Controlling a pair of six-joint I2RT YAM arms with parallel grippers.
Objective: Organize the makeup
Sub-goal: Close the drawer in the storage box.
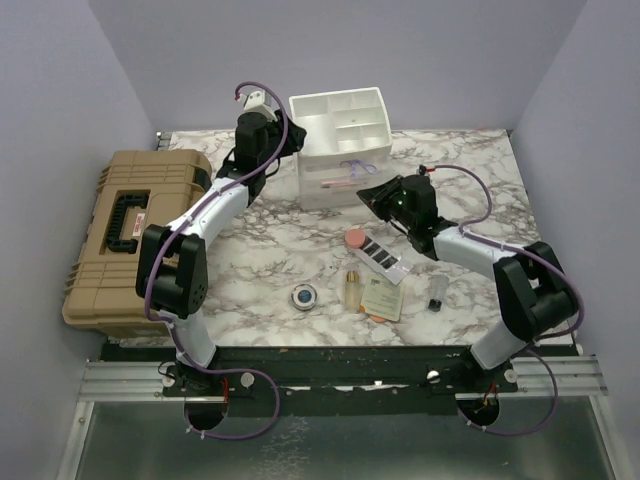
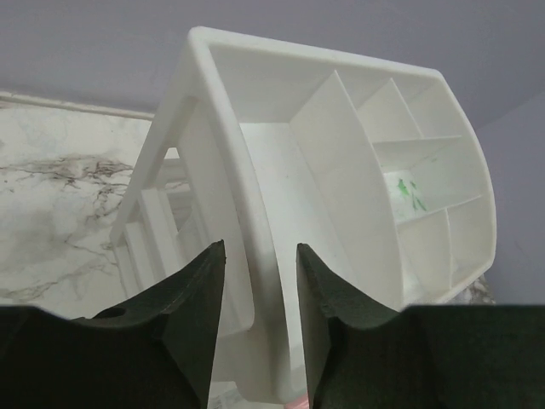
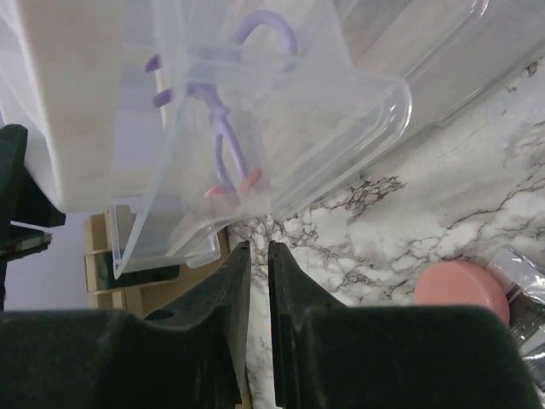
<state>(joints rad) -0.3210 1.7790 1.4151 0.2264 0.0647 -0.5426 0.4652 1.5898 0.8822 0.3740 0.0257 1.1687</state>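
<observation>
Nearside of the white organizer [image 2: 255, 44], the makeup [image 1: 385, 300] lies loose on the marble table [image 1: 250, 270]. The pink puff [image 1: 353, 238] is closest, then the black strip palette [image 1: 378, 258], long axis diagonal toward the right base. Right gripper [image 3: 258, 251] is at the clear drawer [image 3: 281, 111] with the puff just beside it. Its jaws are a narrow slit; can't tell if they pinch the drawer lip. Left gripper [image 2: 260, 256] is closing on the organizer's wall, well apart from the makeup. Right arm is nearer, so it's the one to pick, I'd say.

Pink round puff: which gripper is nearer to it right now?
Right. The right gripper sits just beyond the pink round puff, at the white organizer's drawer front. The left gripper is much farther off, at the organizer's far left corner.
</observation>
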